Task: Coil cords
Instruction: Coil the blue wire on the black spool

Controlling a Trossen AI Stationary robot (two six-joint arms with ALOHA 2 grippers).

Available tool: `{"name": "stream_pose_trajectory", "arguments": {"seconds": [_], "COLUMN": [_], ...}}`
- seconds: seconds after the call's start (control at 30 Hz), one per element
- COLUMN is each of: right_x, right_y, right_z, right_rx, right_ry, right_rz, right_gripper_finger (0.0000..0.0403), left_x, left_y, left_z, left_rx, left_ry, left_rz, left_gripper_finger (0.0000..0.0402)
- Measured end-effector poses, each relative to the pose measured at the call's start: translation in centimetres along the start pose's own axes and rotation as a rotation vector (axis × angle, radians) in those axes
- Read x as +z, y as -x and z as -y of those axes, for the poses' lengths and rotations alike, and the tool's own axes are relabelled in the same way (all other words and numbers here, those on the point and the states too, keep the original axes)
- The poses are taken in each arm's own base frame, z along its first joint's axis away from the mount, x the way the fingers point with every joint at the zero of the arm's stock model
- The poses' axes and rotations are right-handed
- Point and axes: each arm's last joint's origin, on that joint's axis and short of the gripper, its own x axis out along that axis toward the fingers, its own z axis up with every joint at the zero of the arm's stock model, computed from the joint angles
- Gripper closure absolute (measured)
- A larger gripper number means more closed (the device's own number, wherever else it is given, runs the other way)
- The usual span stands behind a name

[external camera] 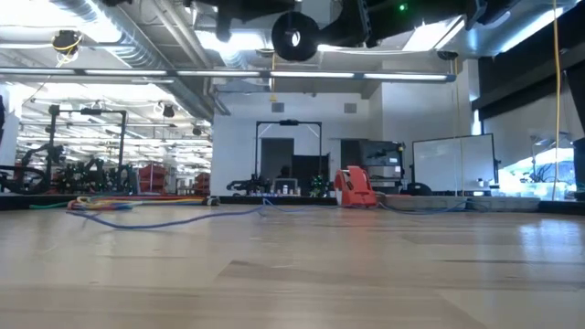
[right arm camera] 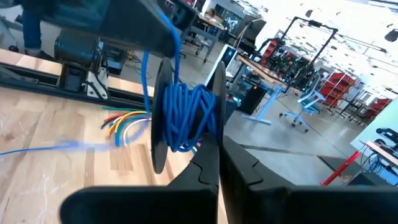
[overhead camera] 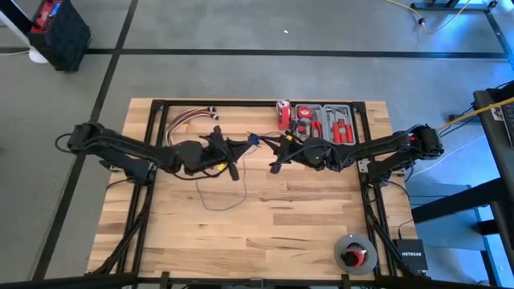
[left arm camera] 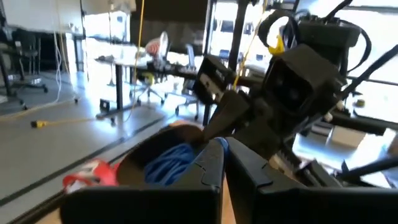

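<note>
The cord is a thin blue wire, partly wound on a black spool [right arm camera: 186,115] that is held in the air over the table's middle [overhead camera: 259,143]; the spool also shows at the top of the low view [external camera: 294,37]. The rest of the wire lies slack in loops on the table [overhead camera: 221,199], [external camera: 164,219]. My right gripper [right arm camera: 219,146] is shut on the spool [overhead camera: 277,156]. My left gripper [left arm camera: 224,146] is shut on the wire right beside the spool [overhead camera: 239,148]. My left gripper pinches a single strand of the blue wire [right arm camera: 169,28] between its two fingertips, just above the spool. From there the strand runs down, fairly straight, onto the wound coil [right arm camera: 149,68]. My right gripper pinches one flange of the spool [right arm camera: 217,93] at its rim between its two fingers, coming level from the table's right side. The spool is lifted clear of the table, and its axis lies about level.
A bundle of red, yellow and white wires [overhead camera: 189,120] lies at the far left of the table. A tool case with red-handled tools [overhead camera: 325,120] stands at the far edge. A round grey reel [overhead camera: 355,253] sits at the near right corner, beside a black box [overhead camera: 412,255].
</note>
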Motion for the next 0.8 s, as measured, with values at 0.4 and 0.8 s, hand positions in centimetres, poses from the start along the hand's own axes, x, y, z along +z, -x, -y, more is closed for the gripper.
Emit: {"name": "stream_pose_trajectory", "arguments": {"seconds": [0.4, 0.8], "right_x": [-0.2, 0.2], "right_y": [0.0, 0.0], "right_z": [0.0, 0.1], "right_rx": [0.005, 0.006], "right_ry": [0.005, -0.047], "right_rz": [-0.007, 0.033], "right_gripper_finger": [0.0402, 0.0402], "left_x": [-1.5, -3.1], "left_y": [-3.2, -3.3], "left_z": [2.2, 2.2], "left_rx": [-0.023, 0.005], "left_ry": [-0.104, -0.253], "left_rz": [0.019, -0.138], "left_gripper_finger": [0.0395, 0.0399]}}
